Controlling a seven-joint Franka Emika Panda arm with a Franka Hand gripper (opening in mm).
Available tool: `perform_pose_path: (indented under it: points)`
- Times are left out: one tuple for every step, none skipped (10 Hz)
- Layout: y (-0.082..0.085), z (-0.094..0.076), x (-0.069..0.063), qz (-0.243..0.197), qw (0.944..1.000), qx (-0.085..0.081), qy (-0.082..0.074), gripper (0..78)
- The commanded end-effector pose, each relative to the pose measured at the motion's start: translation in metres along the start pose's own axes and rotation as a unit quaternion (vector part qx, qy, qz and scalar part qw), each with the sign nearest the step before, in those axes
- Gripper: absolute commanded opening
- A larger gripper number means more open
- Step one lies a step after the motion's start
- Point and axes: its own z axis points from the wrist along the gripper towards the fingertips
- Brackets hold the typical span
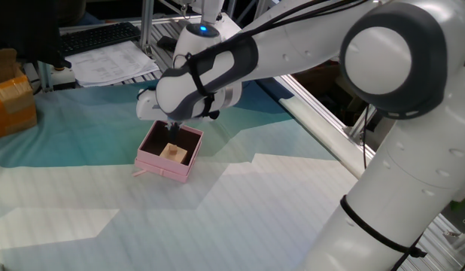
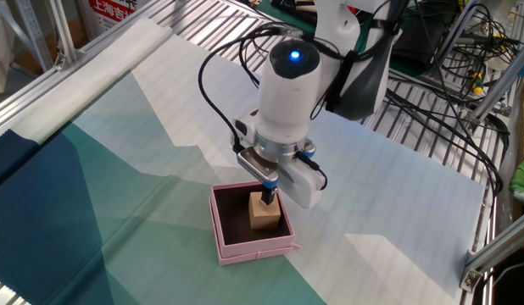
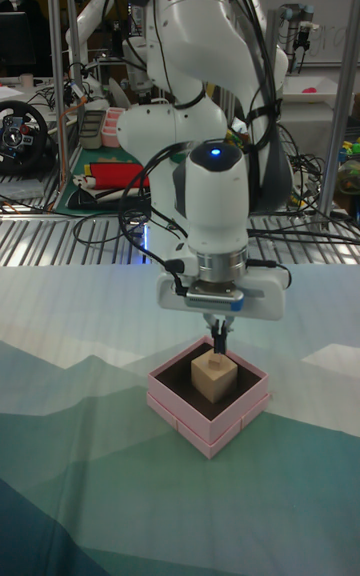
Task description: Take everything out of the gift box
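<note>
The gift box [image 1: 159,163] [image 2: 222,230] [image 3: 236,413] is small, square and pale pink with a dark inside, and it lies on the teal-and-white cloth. A light-tan cube [image 1: 173,154] [image 2: 262,217] [image 3: 211,379] stands inside it. My gripper [image 1: 172,135] [image 2: 269,196] [image 3: 218,343] points straight down into the box, its tips at the cube's top face. The two thin fingers [image 3: 214,328] stand pressed together, shut, and nothing shows between them. The spot on the cube right under the tips is hidden.
An orange-brown taped carton [image 1: 8,102] sits at the left edge of the table. Papers and a keyboard [image 1: 104,45] lie behind the cloth. Metal frame rails [image 2: 92,51] border the table, with cables [image 2: 448,76] at the far side.
</note>
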Motion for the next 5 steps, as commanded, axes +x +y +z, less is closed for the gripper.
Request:
perform_pose_path:
  points:
    - [-0.0004,0.006,-0.0005,0.002,1.0,-0.002,-0.004,0.0]
    - [-0.0009,0.0084,0.0001,0.002,1.0,-0.001,-0.004,0.0]
    - [-0.0013,0.0099,0.0006,0.002,1.0,-0.002,-0.005,0.0]
    - [-0.0019,0.0112,0.0013,0.002,1.0,-0.002,-0.005,0.0]
    - [-0.0032,0.013,0.0028,0.001,1.0,-0.002,-0.006,0.0]
